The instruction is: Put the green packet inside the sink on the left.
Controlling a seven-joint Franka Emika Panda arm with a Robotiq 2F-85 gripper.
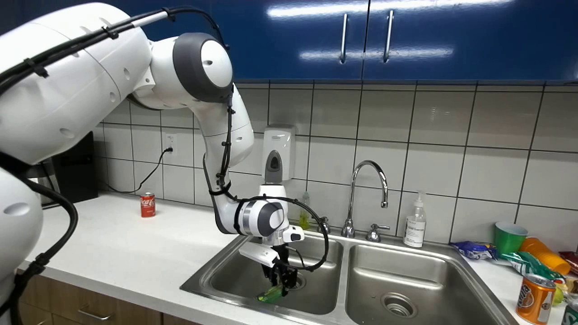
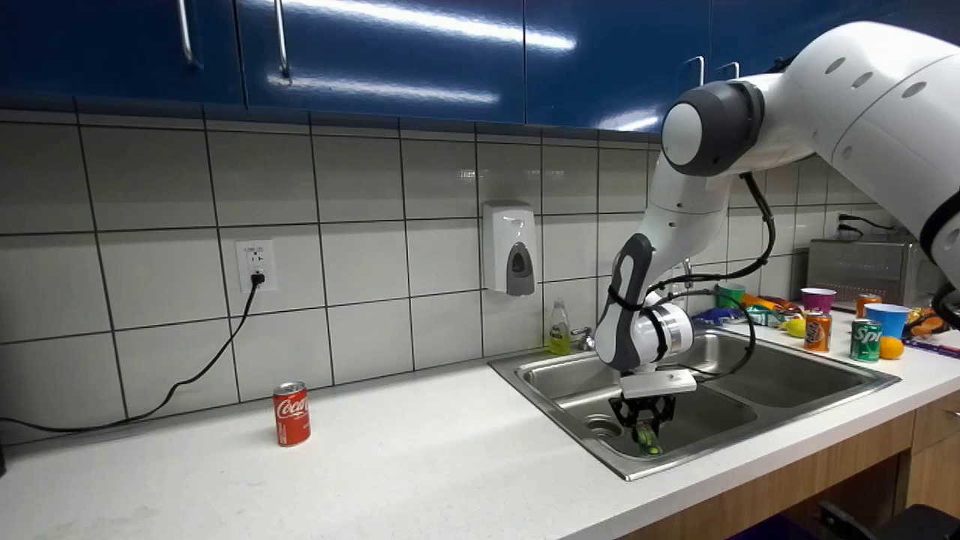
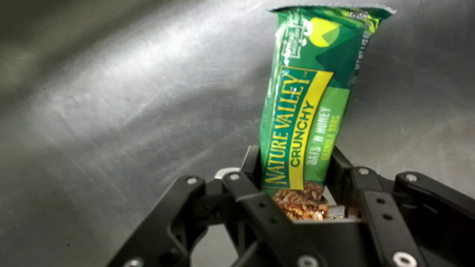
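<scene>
The green packet, a granola bar wrapper with yellow marks, shows in the wrist view [image 3: 304,107] and in both exterior views [image 1: 270,294] [image 2: 648,440]. My gripper [image 3: 297,163] is shut on it, with a finger against each long side. The packet's lower end lies between the fingers and its far end sticks out past the fingertips. In both exterior views my gripper [image 1: 281,277] [image 2: 643,420] points down into the left sink basin [image 1: 318,289] [image 2: 570,379], near its front wall. I cannot tell whether the packet touches the basin.
The right basin [image 1: 397,271] lies beside it behind a metal divider [image 1: 342,280]. A faucet [image 1: 351,203] and a dish soap bottle [image 2: 559,330] stand behind. A Coke can [image 2: 292,414] stands on the left counter. Cans, cups and packets, including an orange can [image 1: 536,299], crowd the right.
</scene>
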